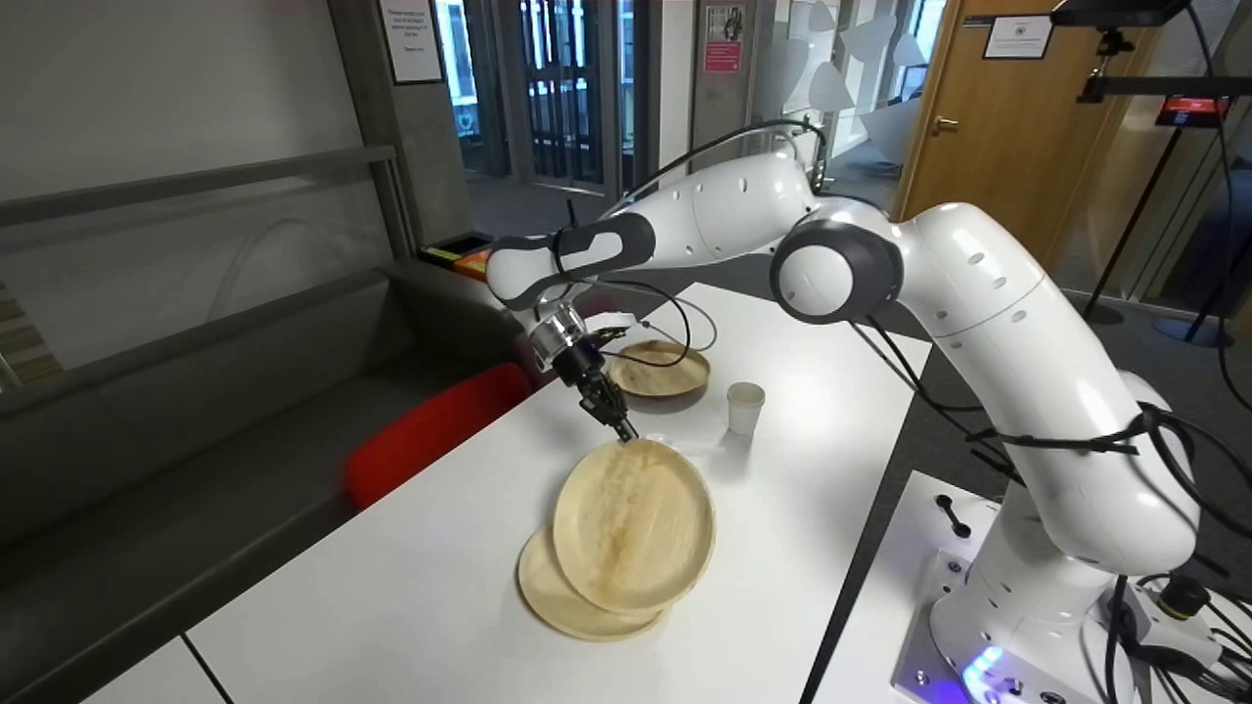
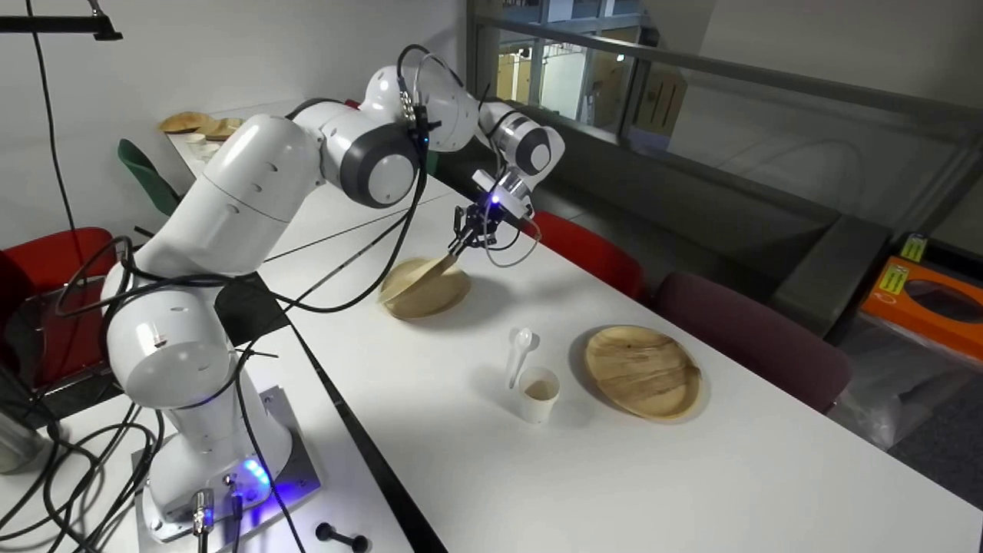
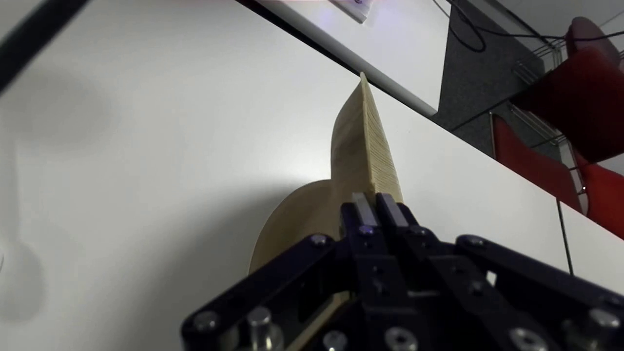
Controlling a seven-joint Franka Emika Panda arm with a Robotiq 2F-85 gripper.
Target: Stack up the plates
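My gripper (image 1: 626, 433) is shut on the rim of a pale tan plate (image 1: 634, 518). I hold this plate steeply tilted over a second plate (image 1: 556, 594) that lies flat on the table. In an exterior view the held plate (image 2: 415, 280) slopes down from the fingertips (image 2: 455, 252) across the lower plate (image 2: 445, 298); whether they touch is unclear. In the wrist view the held plate (image 3: 350, 141) shows edge-on between the fingertips (image 3: 375, 201), with part of the lower plate (image 3: 292, 219) beneath. A third plate (image 2: 643, 372) lies apart, flat on the table; it also shows behind a cable (image 1: 675, 379).
A pale cup (image 2: 538, 395) stands between the third plate and the lower plate, with a white spoon (image 2: 521, 355) beside it. A red chair (image 1: 435, 425) stands at the table's edge. Cables hang from the arm. More tan dishes (image 2: 188, 123) sit on a far table.
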